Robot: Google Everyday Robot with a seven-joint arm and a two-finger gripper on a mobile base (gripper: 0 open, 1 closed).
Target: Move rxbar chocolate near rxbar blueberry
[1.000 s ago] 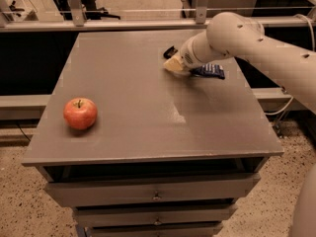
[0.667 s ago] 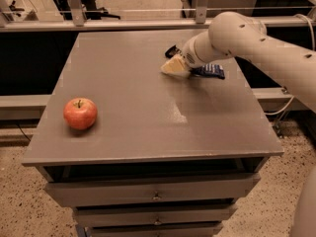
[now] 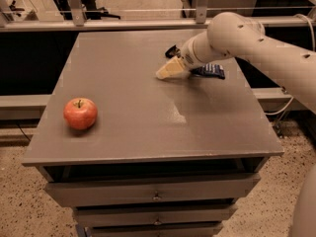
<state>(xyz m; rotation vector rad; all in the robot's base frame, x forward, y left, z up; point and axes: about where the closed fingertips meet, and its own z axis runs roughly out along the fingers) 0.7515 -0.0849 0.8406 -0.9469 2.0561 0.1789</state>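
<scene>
The rxbar blueberry (image 3: 211, 71), a dark-blue wrapper with white stripes, lies flat on the grey tabletop (image 3: 148, 117) at the back right, partly hidden under my arm. A small dark piece just behind my wrist looks like the rxbar chocolate (image 3: 171, 50); most of it is hidden. My gripper (image 3: 169, 71) is low over the table, pointing left, just left of the blue bar and in front of the dark bar.
A red apple (image 3: 80, 113) sits near the front left of the tabletop. The table is a drawer cabinet with drawers (image 3: 155, 194) below its front edge. A metal rail (image 3: 123, 23) runs behind the table's back edge.
My gripper has opened slightly wider. The dark bar, the blue bar and the apple have not moved.
</scene>
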